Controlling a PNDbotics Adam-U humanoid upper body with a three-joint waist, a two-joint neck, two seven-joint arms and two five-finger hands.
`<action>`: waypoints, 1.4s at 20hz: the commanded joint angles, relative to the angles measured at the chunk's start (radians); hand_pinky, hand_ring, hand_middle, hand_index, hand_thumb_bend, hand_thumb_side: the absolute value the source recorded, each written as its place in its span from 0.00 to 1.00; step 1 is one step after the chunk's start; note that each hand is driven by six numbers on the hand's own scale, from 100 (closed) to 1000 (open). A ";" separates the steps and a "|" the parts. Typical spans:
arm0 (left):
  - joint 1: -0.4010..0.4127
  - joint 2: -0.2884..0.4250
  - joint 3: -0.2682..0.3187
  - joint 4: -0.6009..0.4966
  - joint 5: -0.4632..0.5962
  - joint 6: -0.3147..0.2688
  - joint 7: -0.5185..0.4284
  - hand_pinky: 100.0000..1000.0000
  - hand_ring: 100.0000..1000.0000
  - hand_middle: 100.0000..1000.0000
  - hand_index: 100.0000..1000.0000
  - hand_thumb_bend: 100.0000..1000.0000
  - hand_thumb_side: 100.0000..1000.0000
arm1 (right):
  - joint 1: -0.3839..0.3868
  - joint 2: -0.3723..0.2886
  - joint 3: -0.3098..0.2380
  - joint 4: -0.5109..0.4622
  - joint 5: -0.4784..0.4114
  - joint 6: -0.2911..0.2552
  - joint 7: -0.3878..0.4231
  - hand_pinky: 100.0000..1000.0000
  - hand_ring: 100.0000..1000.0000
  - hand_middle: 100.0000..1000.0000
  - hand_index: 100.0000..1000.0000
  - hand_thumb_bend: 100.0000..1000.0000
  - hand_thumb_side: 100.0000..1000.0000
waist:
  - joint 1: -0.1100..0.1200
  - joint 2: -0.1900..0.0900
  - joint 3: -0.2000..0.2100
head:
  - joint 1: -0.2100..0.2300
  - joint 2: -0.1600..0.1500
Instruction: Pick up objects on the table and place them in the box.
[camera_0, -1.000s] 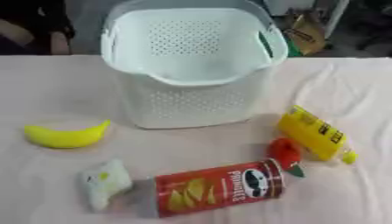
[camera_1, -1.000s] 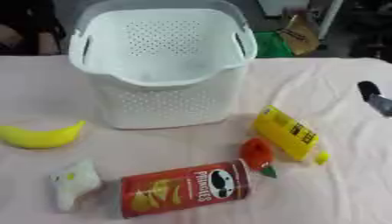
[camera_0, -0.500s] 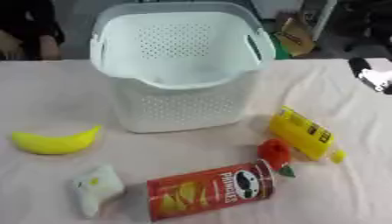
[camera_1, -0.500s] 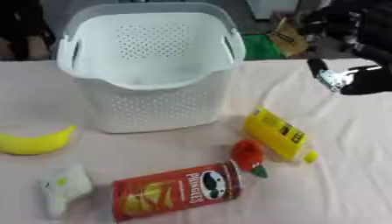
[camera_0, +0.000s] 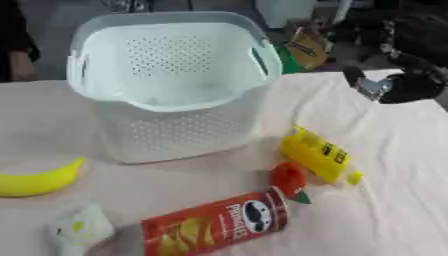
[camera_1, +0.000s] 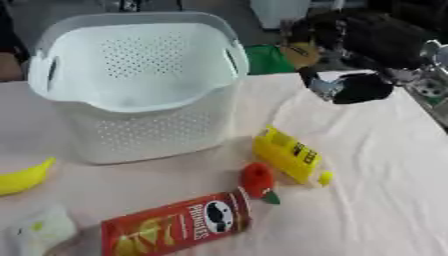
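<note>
A white perforated basket (camera_0: 175, 132) stands at the back left of the table. In front of it lie a yellow banana (camera_0: 35, 180) at the left edge, a small white and yellow object (camera_0: 79, 230), a red Pringles can (camera_0: 214, 227) on its side, a red strawberry-like toy (camera_0: 289, 177) and a yellow squeeze bottle (camera_0: 315, 155). My black right hand (camera_1: 350, 87) hangs blurred above the table's right side, behind the yellow bottle and apart from it. Nothing shows in the hand. My left hand is out of sight.
The table carries a beige cloth (camera_0: 394, 190) with bare room at the right. Behind the basket sit a brown box (camera_0: 306, 45) and something green (camera_1: 267, 60), off the table.
My right arm has come in from the right edge and moved left, now hanging above the table behind the yellow bottle. The camera has shifted; the objects lie where they were.
</note>
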 joint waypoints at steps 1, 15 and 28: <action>-0.010 0.013 0.002 -0.012 0.003 0.000 -0.001 0.67 0.64 0.65 0.72 0.00 1.00 | -0.013 -0.016 -0.002 0.032 -0.010 -0.023 0.058 0.91 0.96 0.92 1.00 0.00 1.00 | 0.002 -0.024 0.001 | 0.025 -0.014; -0.011 0.010 0.003 -0.012 0.006 0.000 0.000 0.67 0.64 0.65 0.72 0.00 1.00 | 0.011 0.016 0.025 0.115 -0.031 -0.023 0.242 0.97 1.00 0.98 1.00 0.00 0.93 | 0.003 -0.019 0.004 | 0.126 -0.004; -0.010 0.008 0.006 -0.012 0.007 0.001 0.004 0.67 0.64 0.66 0.72 0.00 1.00 | 0.076 0.068 0.011 0.137 -0.008 0.038 0.234 1.00 1.00 1.00 1.00 0.09 0.84 | 0.004 -0.013 -0.001 | 0.182 -0.019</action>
